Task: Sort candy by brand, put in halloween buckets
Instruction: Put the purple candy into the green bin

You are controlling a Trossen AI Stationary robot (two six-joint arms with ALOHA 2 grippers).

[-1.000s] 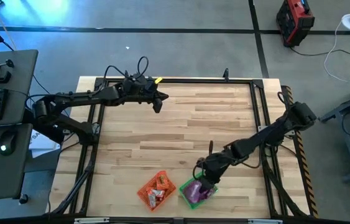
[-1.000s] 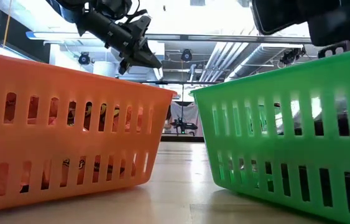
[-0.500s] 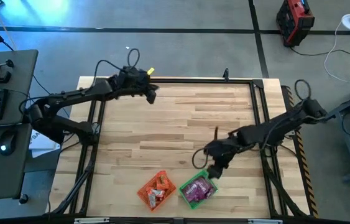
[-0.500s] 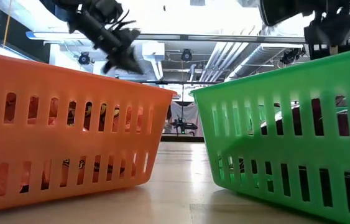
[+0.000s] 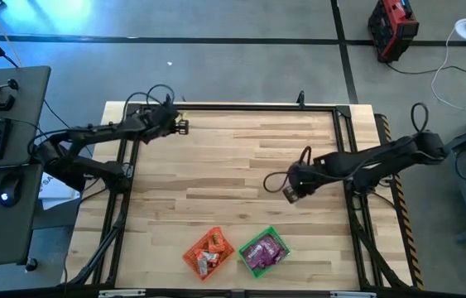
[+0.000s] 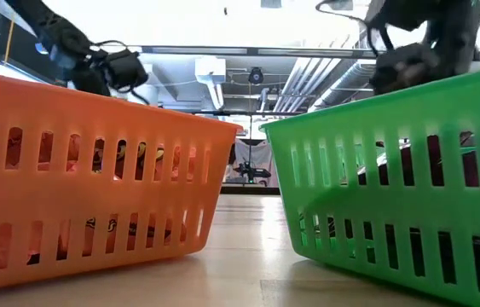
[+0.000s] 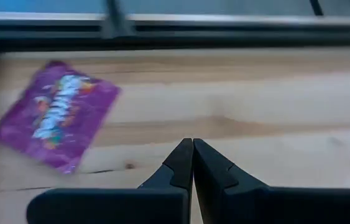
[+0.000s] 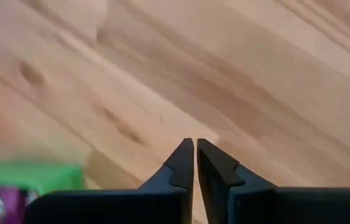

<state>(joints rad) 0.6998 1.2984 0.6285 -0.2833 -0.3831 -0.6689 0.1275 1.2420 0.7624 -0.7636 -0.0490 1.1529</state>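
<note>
Buckets: the orange bucket [image 5: 208,252] and the green bucket [image 5: 263,252] stand side by side at the near edge of the table [image 5: 241,165], close together but apart, the orange one on the left.
Orange bucket: holds orange-red candy [image 5: 209,247], seen from above and through the slots in the low view [image 6: 95,179].
Green bucket: holds purple candy [image 5: 261,255]; dark and magenta shapes show behind its slots in the low view [image 6: 410,170].
Loose packet: one purple packet [image 7: 55,114] lies flat on the wood near the table's black edge frame, in the left wrist view (it cannot be made out in the high view).
Left gripper [image 5: 181,127]: at the far left corner of the table, above the wood, fingers pressed together with nothing between them [image 7: 193,163].
Right gripper [image 5: 289,192]: over the bare middle-right of the table, well apart from the green bucket, fingers closed and empty [image 8: 194,163]; a corner of the green bucket shows at the edge of its wrist view.
</note>
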